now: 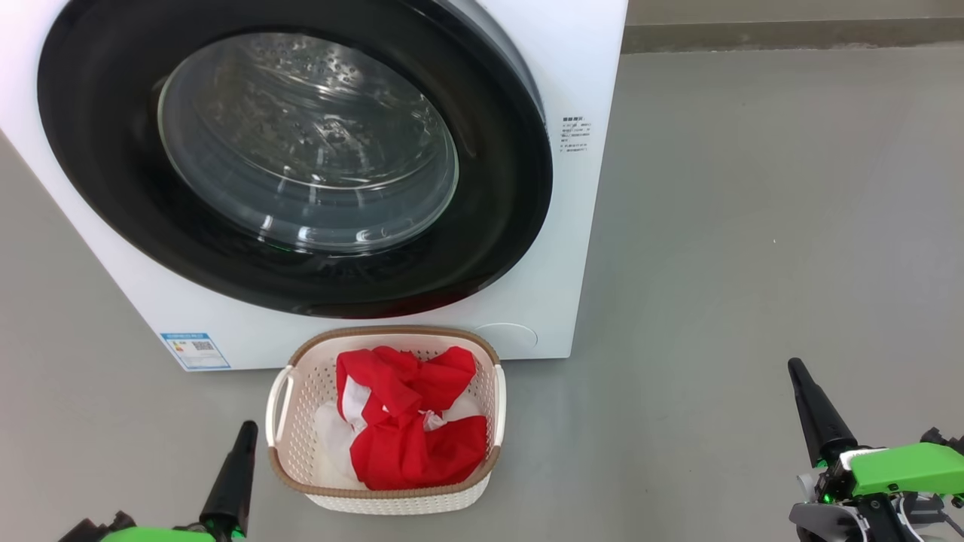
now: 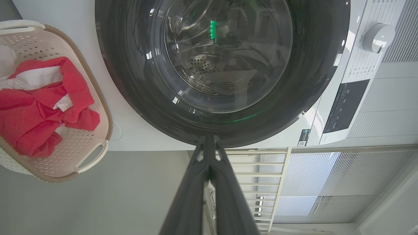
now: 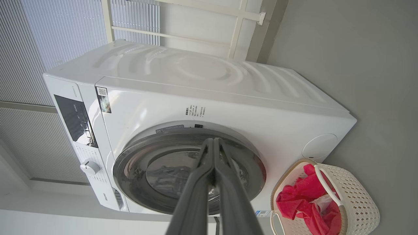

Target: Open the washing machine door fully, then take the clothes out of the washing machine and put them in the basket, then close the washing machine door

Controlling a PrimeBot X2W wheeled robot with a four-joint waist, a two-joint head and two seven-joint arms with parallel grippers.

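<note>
The white washing machine [image 1: 572,150] stands ahead with its black-rimmed round door [image 1: 113,188] lying closed against the front; through the glass the steel drum shows no fabric. Red and white clothes [image 1: 410,425] lie bunched in the cream basket [image 1: 297,452] on the floor just below the door. My left gripper [image 1: 245,430] is shut and holds nothing, low at the basket's left side. Far off to the right, my right gripper [image 1: 794,366] is shut too, nothing in it. The wrist views show the door [image 2: 130,81] [image 3: 130,160], the clothes [image 2: 36,114] [image 3: 303,202] and each pair of fingers pressed together [image 2: 209,138] [image 3: 214,140].
Grey floor [image 1: 753,226] spreads wide to the right of the machine. A skirting line runs along the far wall [image 1: 791,34]. A white railing [image 2: 258,176] and ribbed blinds [image 2: 343,182] stand behind the washer. The control panel and knob [image 2: 378,37] sit on the machine's top front.
</note>
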